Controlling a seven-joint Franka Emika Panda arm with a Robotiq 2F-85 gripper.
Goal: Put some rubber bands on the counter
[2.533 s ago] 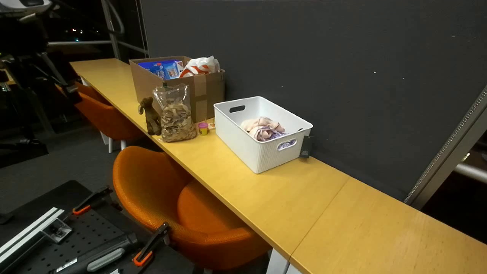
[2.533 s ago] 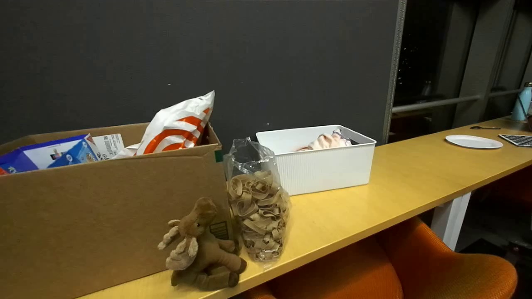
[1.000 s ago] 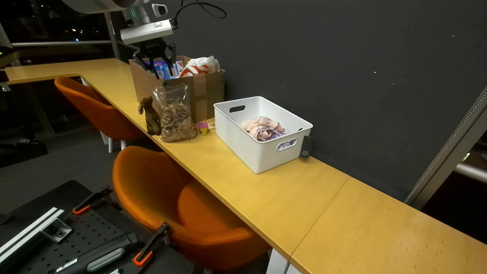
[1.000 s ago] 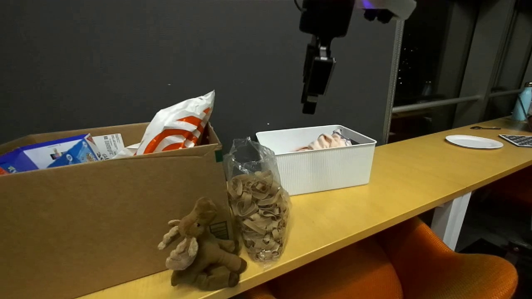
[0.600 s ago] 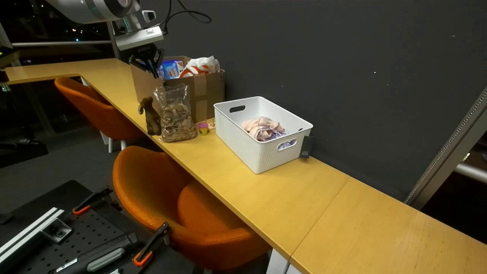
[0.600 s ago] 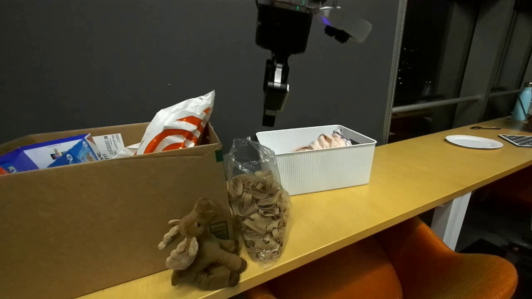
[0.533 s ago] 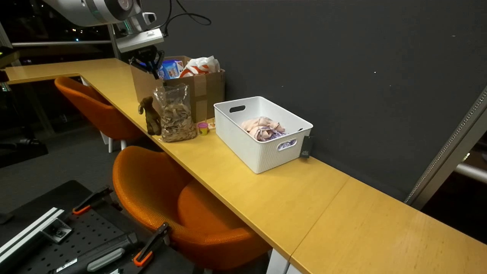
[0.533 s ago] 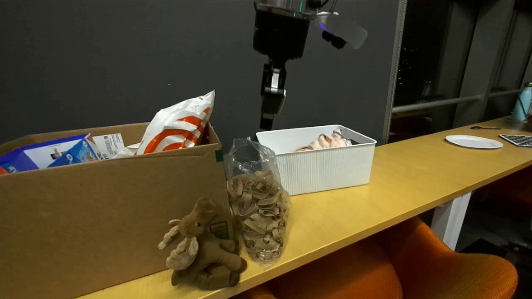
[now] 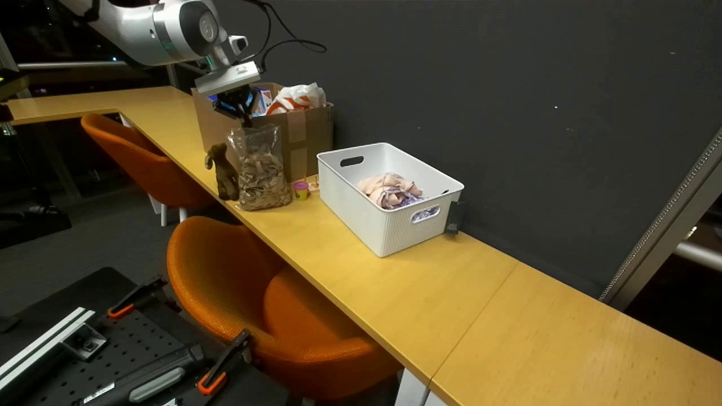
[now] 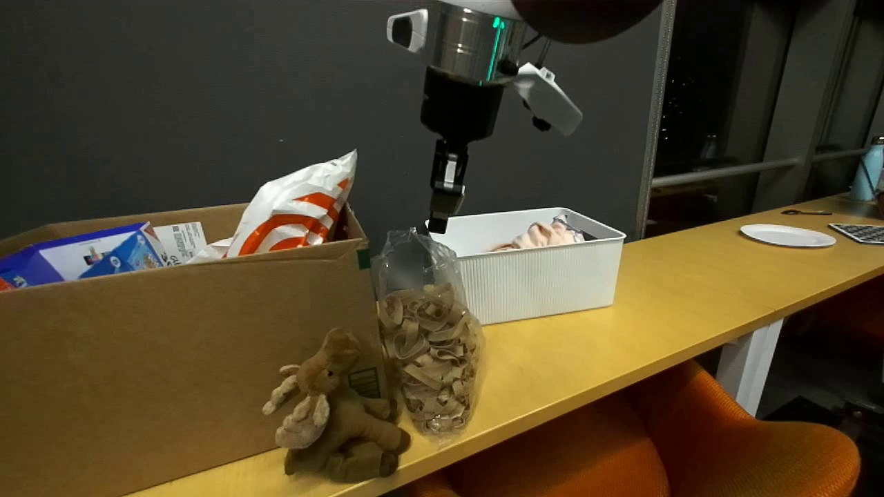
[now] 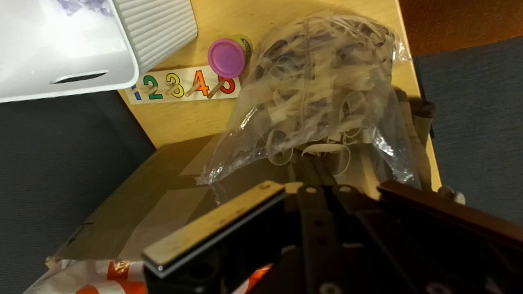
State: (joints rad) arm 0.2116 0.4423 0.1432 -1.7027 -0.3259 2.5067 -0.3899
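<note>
The rubber bands (image 10: 431, 359) are tan loops heaped in a clear plastic bag (image 9: 255, 138) that stands upright on the yellow-tan counter (image 9: 361, 293). In the wrist view the bag's mouth gapes toward me, with a few bands (image 11: 327, 149) near it. My gripper (image 11: 314, 169) is shut, its narrow dark fingertips together and no band seen between them. Both exterior views put the gripper (image 10: 438, 224) just over the bag's top, pointing down; whether the tips are inside the mouth I cannot tell.
A cardboard box (image 10: 173, 373) and a brown plush moose (image 10: 342, 421) flank the bag. Nearby stand a purple-lidded tub (image 11: 226, 58), a number strip (image 11: 184, 85) and a white bin (image 9: 352, 208) holding cloth. Orange chairs (image 9: 225, 270) line the counter's front edge.
The arm came into view over the box and bag. Its fingers, spread a second ago, have closed. Since then the gripper has descended close to the bag's top; the bag looks unmoved.
</note>
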